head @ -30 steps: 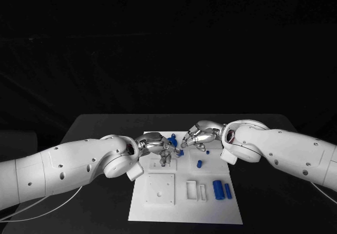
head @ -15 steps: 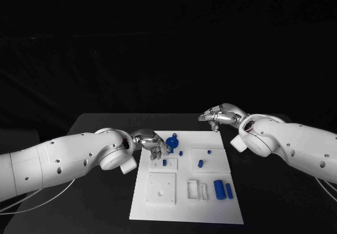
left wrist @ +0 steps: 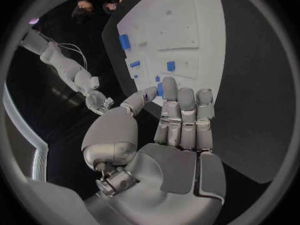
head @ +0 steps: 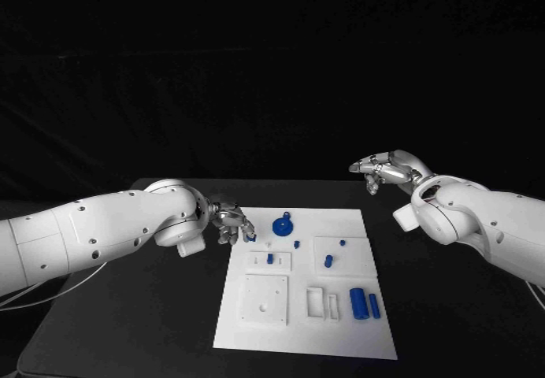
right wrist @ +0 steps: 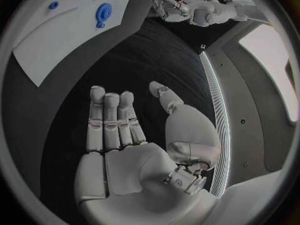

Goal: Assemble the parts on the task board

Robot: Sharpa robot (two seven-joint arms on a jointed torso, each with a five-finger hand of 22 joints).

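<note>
Only the left silver hand held something, a small blue piece: the left hand just beside the flat white task board, the right hand empty and well apart above the black desk.

Your left white arm comes in from the left edge, elbow bent, forearm angled toward the middle. Its silver many-fingered left hand sits low, fingers pointing down and a little apart, a small blue piece held between thumb and finger. From the left wrist camera that hand shows palm up to the lens, fingers straight and side by side, thumb splayed off to one side.

Your right white arm enters from the right edge and rises toward the far side. Its silver many-fingered right hand is lifted high, fingers loosely curved and separated, empty. Right wrist camera: palm flat, fingers extended together, thumb apart.
</note>
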